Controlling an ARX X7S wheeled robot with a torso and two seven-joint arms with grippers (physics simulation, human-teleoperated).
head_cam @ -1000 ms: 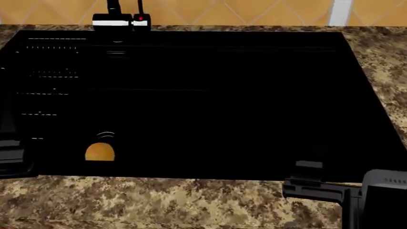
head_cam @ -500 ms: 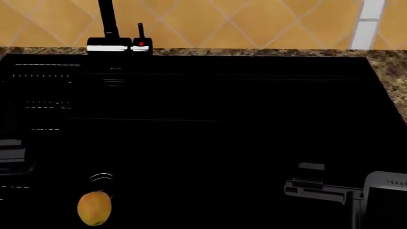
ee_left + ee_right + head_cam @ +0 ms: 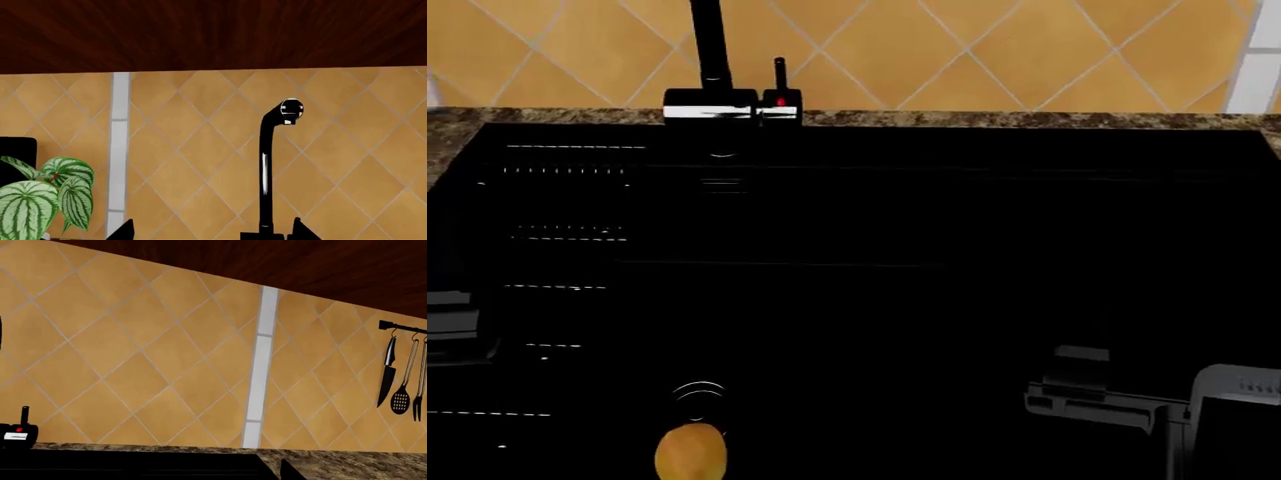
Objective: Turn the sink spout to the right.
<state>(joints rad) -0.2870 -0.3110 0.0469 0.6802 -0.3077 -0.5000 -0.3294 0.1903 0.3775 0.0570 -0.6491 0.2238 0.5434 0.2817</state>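
Our view has swung left: the tall black curved sink spout [image 3: 709,45] now stands at eleven o'clock behind the black basin [image 3: 961,250], untouched. Both grippers' finger states we cannot tell.

Granite counter [image 3: 988,119] holds the sink [image 3: 961,250]; possibly a fruit [image 3: 690,452] inside.

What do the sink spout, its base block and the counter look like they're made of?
Sink spout: glossy black, likely coated metal, given the white highlight streak along it. Base block: polished chrome, by its bright mirror band. Counter: speckled brown granite-like stone, though it is only a render.
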